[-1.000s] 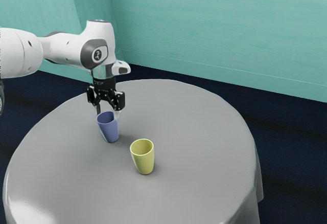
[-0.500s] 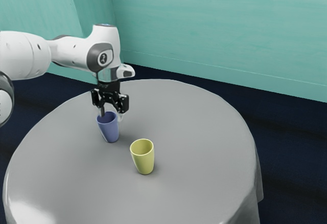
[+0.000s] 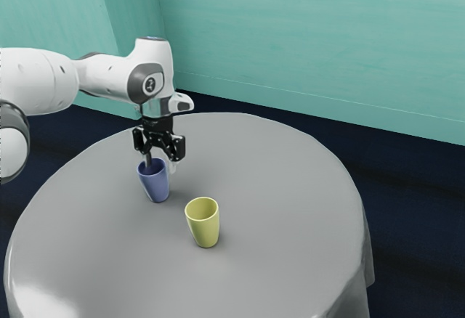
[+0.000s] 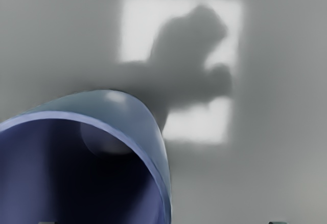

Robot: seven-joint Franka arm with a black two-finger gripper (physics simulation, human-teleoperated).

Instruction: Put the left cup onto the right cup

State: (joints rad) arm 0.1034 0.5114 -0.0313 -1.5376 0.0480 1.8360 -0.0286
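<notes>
The blue cup (image 3: 154, 181) stands upright on the round grey table (image 3: 290, 209), toward the exterior view's left. To its right and nearer the front stands the yellow-green cup (image 3: 203, 222), also upright and a little apart from it. My gripper (image 3: 160, 164) hangs right over the blue cup's rim, open. One finger dips inside the cup's mouth and the other is outside its wall on the exterior view's right. In the wrist view the blue cup (image 4: 127, 114) is large and close under the hand, with my hand's shadow on the table (image 4: 276, 157) beyond it.
The grey cloth-covered table drops off at its rounded edge (image 3: 363, 260) on the exterior view's right. A teal wall (image 3: 327, 35) stands behind it, over a dark floor. Bare tabletop spreads out past both cups.
My hand has shifted a little toward the exterior view's right and come down slightly over the blue cup's rim. Both cups stand where they were.
</notes>
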